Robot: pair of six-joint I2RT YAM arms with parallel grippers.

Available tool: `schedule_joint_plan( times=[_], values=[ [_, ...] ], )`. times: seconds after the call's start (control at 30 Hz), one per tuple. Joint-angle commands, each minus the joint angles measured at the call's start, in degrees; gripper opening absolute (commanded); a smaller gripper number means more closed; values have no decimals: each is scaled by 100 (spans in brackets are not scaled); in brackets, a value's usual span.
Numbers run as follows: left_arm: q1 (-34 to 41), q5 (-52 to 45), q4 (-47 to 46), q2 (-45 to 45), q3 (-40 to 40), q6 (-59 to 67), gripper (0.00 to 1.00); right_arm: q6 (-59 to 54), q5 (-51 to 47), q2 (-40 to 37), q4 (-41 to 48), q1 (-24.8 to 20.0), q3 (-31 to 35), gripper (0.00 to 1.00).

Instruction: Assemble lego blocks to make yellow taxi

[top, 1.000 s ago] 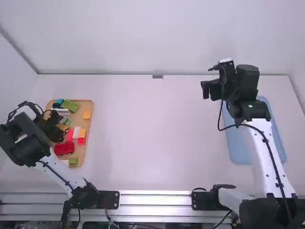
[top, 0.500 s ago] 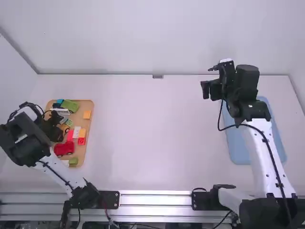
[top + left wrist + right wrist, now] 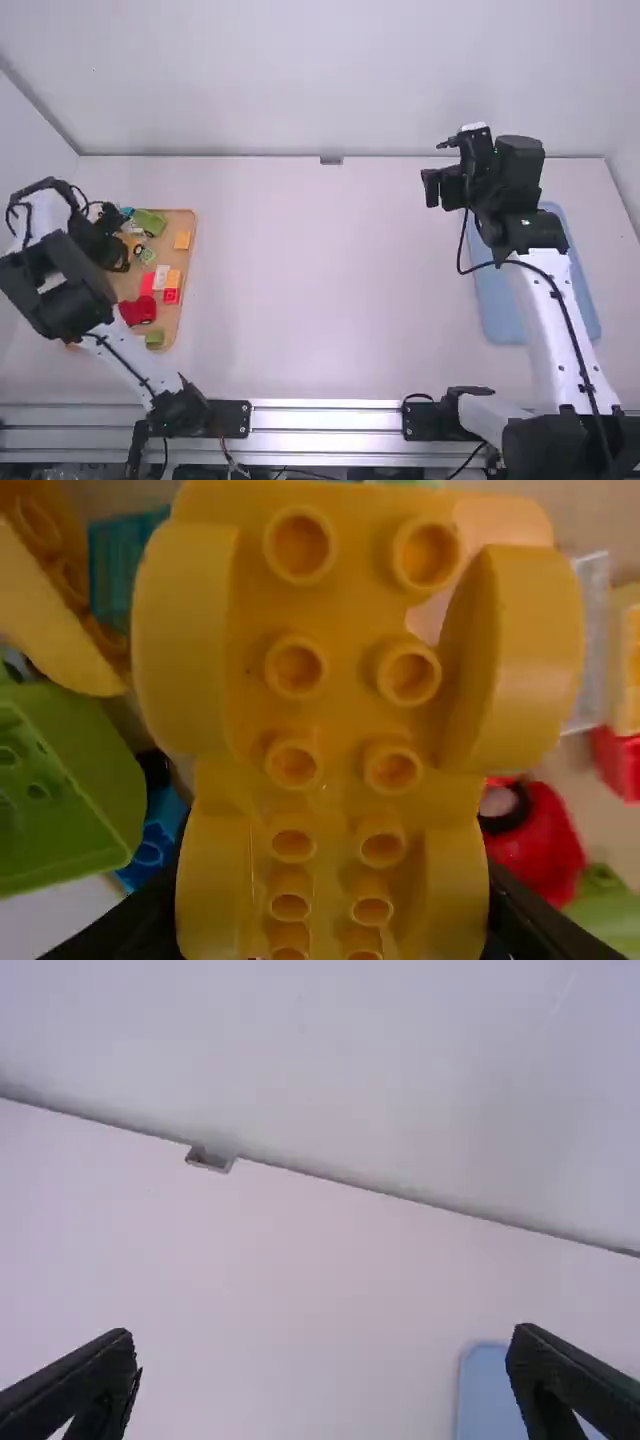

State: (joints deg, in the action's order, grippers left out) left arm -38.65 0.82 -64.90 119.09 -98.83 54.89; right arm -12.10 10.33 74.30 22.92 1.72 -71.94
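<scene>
One yellow block (image 3: 335, 720) is gripped firmly by the left pincer (image 3: 330, 910), above the tray (image 3: 168, 325). The right pincer (image 3: 322, 1345) stands wide open, empty. Step judged: parts collection. The next move likely requires level carriage to the worktop (image 3: 320, 280).

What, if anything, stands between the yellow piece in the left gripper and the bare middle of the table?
Loose blocks beside the yellow piece, such as the orange block on the right part of the tray. Beyond the tray's edge, nothing visible stands in the way.
</scene>
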Motion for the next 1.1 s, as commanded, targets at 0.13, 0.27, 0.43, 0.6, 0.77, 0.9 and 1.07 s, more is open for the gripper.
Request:
schedule_joint_plan(
  times=[0.13,0.27,0.43,0.6,0.77,0.9,1.07],
  values=[
    [1132,-39,-671,81,-907,-304,35,26,35,28,-20,20,-225,98],
    [2013,22,-627,81,-968,-297,31,26,28,28,-22,20,-225,98],
    [3386,37,-459,81,-953,-203,28,26,31,28,-22,17,-225,98],
    [4787,15,-535,81,-922,-44,28,28,31,28,-15,17,-225,98],
    [5849,-72,-372,81,-640,-17,11,28,35,28,-11,17,-225,98],
    [6601,-103,-81,81,-260,-107,16,26,31,28,2,17,-225,98],
    [7366,111,236,81,284,101,20,26,33,28,4,15,-225,98]
  ],
)
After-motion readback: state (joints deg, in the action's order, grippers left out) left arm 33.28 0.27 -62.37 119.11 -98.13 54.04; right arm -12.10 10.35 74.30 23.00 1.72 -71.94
